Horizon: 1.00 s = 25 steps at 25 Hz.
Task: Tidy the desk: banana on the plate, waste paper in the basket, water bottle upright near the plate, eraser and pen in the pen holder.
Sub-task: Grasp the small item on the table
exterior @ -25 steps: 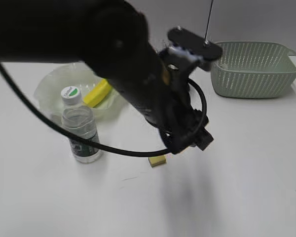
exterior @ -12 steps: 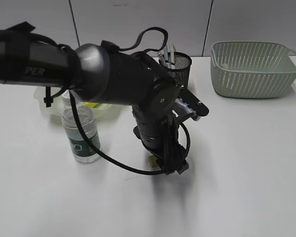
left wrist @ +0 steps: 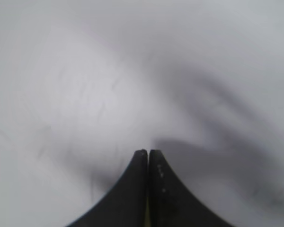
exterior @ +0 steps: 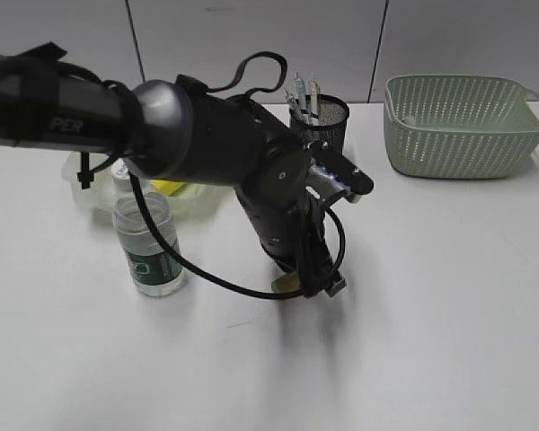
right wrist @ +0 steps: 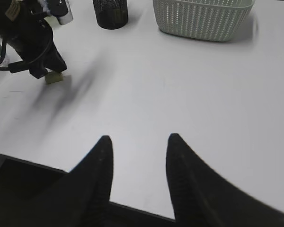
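Two grippers: left gripper clenched at eraser, grasp unclear; right gripper released over bare near desk. Arm reads "PER".

A grey panelled wall with vertical seams stands behind the white tabletop.

The water bottle is stood upright just in front of the plate, left side of the desk. The pen holder is set further back, middle-ish, and the basket is parked far right at the back.
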Available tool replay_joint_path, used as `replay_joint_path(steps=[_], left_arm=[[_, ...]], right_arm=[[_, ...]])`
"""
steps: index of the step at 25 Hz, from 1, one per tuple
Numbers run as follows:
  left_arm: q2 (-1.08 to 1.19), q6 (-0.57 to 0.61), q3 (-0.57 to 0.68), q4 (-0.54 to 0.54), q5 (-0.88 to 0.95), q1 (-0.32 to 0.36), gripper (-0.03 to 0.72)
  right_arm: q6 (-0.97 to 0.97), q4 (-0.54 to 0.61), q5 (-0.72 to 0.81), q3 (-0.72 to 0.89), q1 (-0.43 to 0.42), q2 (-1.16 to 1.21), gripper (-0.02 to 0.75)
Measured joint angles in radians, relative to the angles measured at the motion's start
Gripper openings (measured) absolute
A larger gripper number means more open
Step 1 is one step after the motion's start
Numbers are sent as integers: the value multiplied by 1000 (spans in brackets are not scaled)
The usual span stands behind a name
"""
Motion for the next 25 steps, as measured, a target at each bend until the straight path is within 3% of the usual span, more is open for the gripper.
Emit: replay_joint_path(steps=[4,7,10,12,14,16,19,21,22,25], left_arm=[[-53,1,1,-10,-128,3,-10],[-84,8,-8,-37,-122,23,17],[-77,8,-8,-101,-29,57,225],[-67,46,-7,-152,0,79,421],[-59,98,-7,-204,27,85,518],[-41,126,-7,-232,45,84,550],[0,141,-6,-245,53,82,556],[24,142,-5,-247,63,82,517],[27,143,-5,-242,64,82,456],[29,144,-5,-233,59,83,168]], right_arm=[[1,0,-2,0,0,0,310],[1,0,-2,0,0,0,310],[1,0,-2,0,0,0,310],[1,0,-2,0,0,0,310],[1,0,-3,0,0,0,310],[1,0,-4,0,0,0,310],[1,0,-4,0,0,0,310],[1,0,-4,0,0,-1,310],[1,0,-4,0,0,-1,310],[1,0,-6,0,0,-1,309]])
